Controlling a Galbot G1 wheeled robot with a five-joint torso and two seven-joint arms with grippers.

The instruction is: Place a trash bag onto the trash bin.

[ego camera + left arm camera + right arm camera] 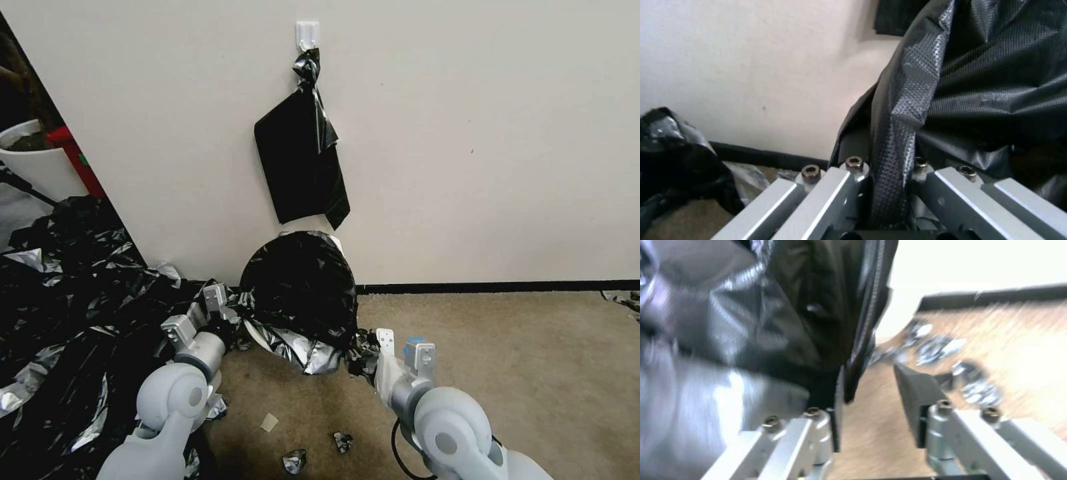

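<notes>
Bag draped over the bin at the wall.
My left gripper (887,186) pinches the trash bag (300,287) on the trash bin (261,338); wrist view shows my right gripper (878,413) parted beside it.

A bare indoor room: plain white wall (500,133), black baseboard (493,287), beige carpet (533,373).

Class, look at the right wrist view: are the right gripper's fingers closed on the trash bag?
No: the right gripper has bare carpet between its fingers, the trash bag alongside.
</notes>
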